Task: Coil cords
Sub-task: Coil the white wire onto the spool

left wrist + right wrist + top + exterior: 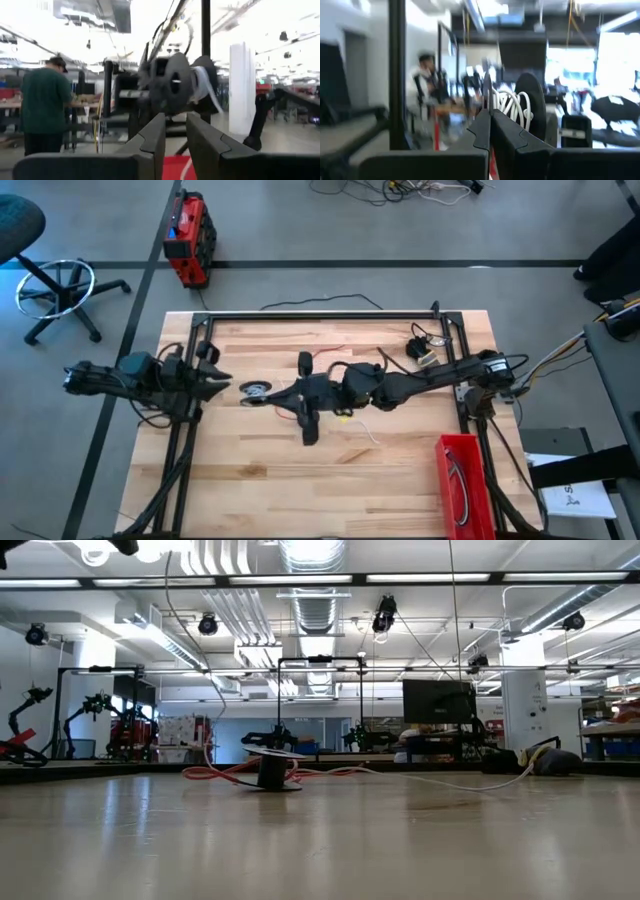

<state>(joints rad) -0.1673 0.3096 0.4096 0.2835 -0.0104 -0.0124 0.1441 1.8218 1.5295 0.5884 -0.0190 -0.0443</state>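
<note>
A black spool (257,391) is held up above the table between my two grippers, with the white cord (507,107) wound on it. More white cord (368,433) trails toward the near right. A red cord (215,775) lies loose on the table. My right gripper (490,122) is shut and points at the spool from the table's right. My left gripper (175,132) is open just left of the spool (172,82), level with it, with nothing between its fingers. A black cord (420,345) lies at the far right. My right gripper's shut fingers (482,127) reach up to the wound white cord on the spool, coming level from the table's right. The fingers themselves hide the meeting place, so I cannot tell whether they hold it by the cord or the spool.
A red bin (463,480) holding cords stands at the near right corner. Black frame rails (330,315) run round the table's far and side edges. A person (42,100) stands in the room beyond the table. Bare wood lies toward the near edge.
</note>
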